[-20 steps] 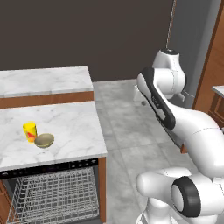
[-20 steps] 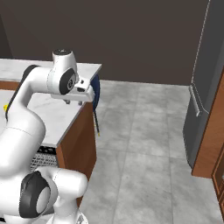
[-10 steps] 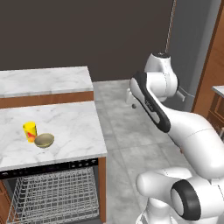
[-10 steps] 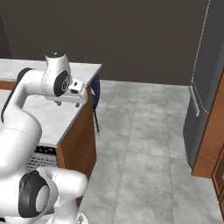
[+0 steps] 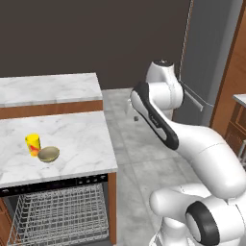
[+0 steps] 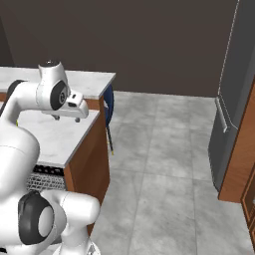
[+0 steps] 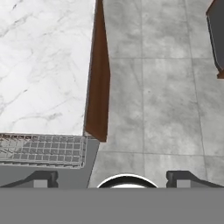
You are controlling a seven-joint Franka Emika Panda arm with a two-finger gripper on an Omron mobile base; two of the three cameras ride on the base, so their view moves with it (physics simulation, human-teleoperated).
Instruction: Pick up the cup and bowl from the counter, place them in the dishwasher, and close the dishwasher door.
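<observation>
The yellow cup point(image 5: 32, 144) and the olive-tan bowl point(image 5: 48, 154) stand side by side, touching or nearly so, on the left part of the marble counter point(image 5: 77, 137). Under the counter's black strip the dishwasher point(image 5: 55, 211) is open, its grey wire rack point(image 7: 43, 151) showing. My gripper point(image 6: 67, 119) hangs open and empty in the air beside the counter's right edge, far to the right of both dishes. In the hand view the fingertips point(image 7: 41, 178) stand wide apart over the floor next to the counter's wood side point(image 7: 98, 87).
A higher, narrower marble slab point(image 5: 48, 89) runs behind the counter. A dark blue chair point(image 6: 108, 107) stands at the counter's far right corner. The tall grey fridge point(image 5: 206, 57) and wood cabinets point(image 6: 239, 164) line the right. Tiled floor point(image 6: 159, 159) lies open between.
The arm has swung left, carrying the hand from over the floor towards the counter's right edge. Cup, bowl and rack have not moved.
</observation>
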